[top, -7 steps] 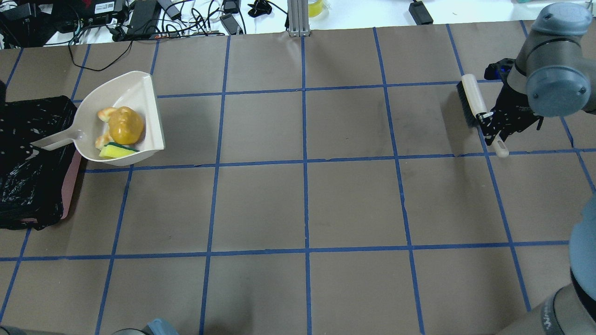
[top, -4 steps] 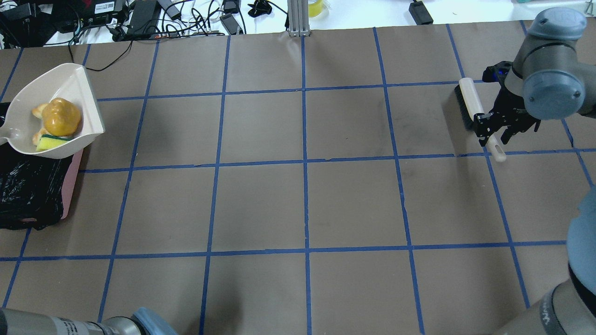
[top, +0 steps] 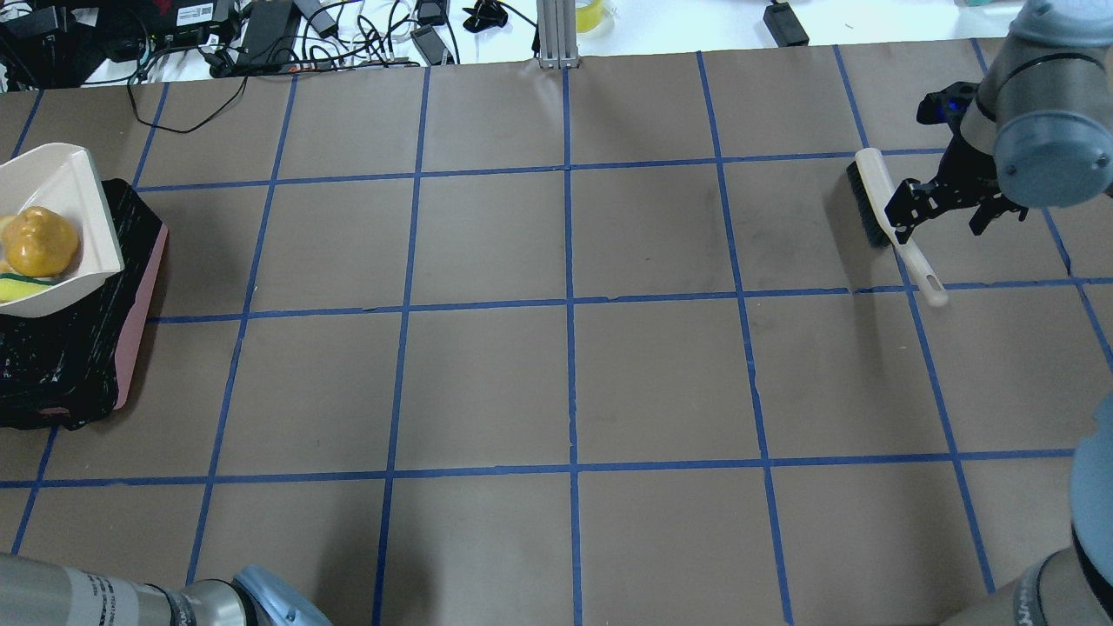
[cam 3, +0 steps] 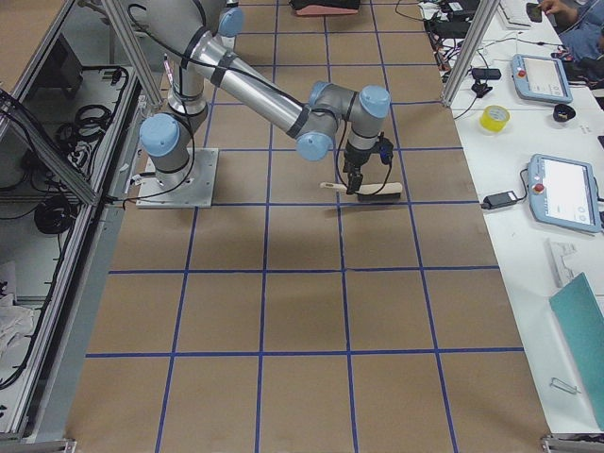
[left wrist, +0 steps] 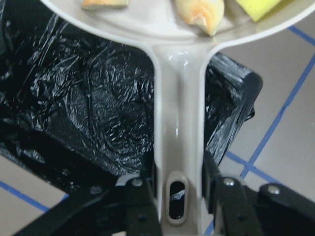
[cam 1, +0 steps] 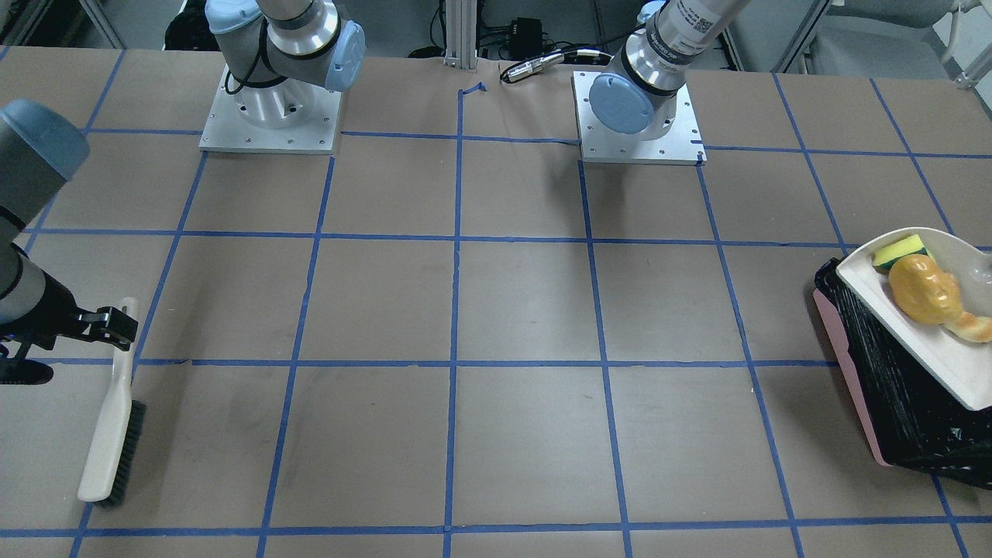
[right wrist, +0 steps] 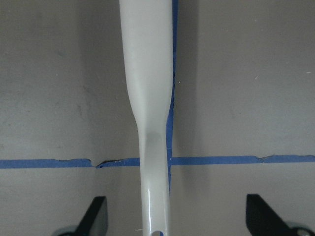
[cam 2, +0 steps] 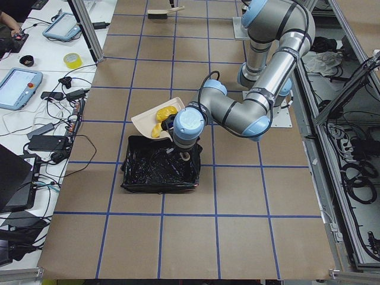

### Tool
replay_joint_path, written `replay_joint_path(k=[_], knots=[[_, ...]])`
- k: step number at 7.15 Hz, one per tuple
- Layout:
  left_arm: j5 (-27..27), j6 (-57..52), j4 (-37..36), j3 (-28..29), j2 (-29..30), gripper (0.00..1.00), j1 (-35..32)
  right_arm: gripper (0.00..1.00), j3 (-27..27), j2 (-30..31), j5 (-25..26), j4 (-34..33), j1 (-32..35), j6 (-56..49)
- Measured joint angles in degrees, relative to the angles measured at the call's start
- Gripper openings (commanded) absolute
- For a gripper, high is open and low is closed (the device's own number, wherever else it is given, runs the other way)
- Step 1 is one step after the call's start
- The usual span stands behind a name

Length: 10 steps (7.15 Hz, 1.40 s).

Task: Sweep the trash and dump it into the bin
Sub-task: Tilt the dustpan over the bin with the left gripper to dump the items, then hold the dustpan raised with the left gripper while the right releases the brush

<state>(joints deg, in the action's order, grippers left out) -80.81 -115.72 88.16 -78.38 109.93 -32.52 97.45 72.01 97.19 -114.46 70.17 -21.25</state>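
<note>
pink-walled bin [top: 143, 300] at surface's [top: 565, 382] left edge, under hovering dustpan [top: 65, 183] with trash [top: 39, 241] aboard; handle [left wrist: 177, 123] clamped in left gripper [left wrist: 178, 196], long axis lying over bin. probably calls for tipping mouth-down. right gripper [right wrist: 179, 219] apart above brush [top: 872, 178], near far right corner.
</note>
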Motion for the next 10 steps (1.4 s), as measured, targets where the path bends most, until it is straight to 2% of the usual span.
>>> replay_joint_path(k=[2,4,7,9,10], knots=[[-6.2,-0.1,-1.0,7.7,4.7,0.00,0.8,1.00,-3.4,4.1,-1.3,5.2,0.8,0.2],[-13.1,-0.8,-5.2,11.8,7.4,0.00,0.7,1.00,-7.4,6.6,-2.6,12.7,3.8,2.6],[-24.7,-5.0,-13.6,11.9,8.3,0.00,-2.5,1.00,-9.1,10.1,-2.6,19.2,11.2,14.8],[-31.3,-9.0,-18.6,10.5,8.3,0.00,-5.1,1.00,-8.6,11.1,-3.0,20.1,14.4,19.0],[-33.5,-11.7,-23.7,8.4,8.1,0.00,-5.5,1.00,-8.4,11.3,-3.1,20.2,15.6,20.9]])
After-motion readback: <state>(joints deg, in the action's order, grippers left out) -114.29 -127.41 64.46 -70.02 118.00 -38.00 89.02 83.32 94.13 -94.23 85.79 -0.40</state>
